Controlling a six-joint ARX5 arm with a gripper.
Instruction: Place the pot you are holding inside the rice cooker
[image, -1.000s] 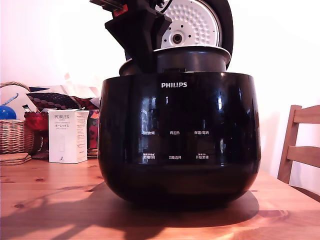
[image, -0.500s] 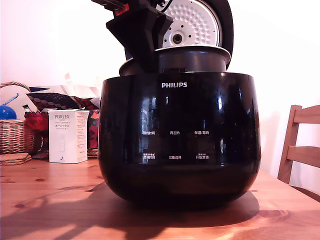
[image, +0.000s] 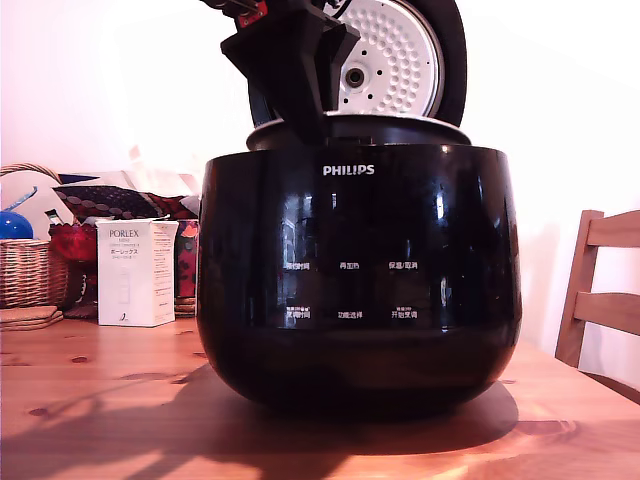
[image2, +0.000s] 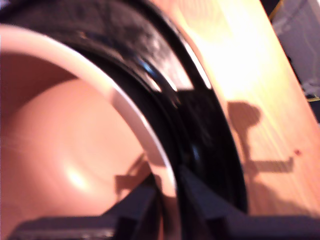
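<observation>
Claw (image2: 167, 202) pinching the pot (image2: 125, 107) rim between its fingers, pot just under the claw, sunk inside the rice cooker (image: 358, 280), lid up

Low frontal tabletop view; close wrist view down onto shared rice cooker (image: 358, 270) rim.

I see a blown-out white backdrop, glare streaks on the rice cooker (image: 360, 270), and a blurred wrist view with hard table (image2: 250, 75) shadows
</observation>
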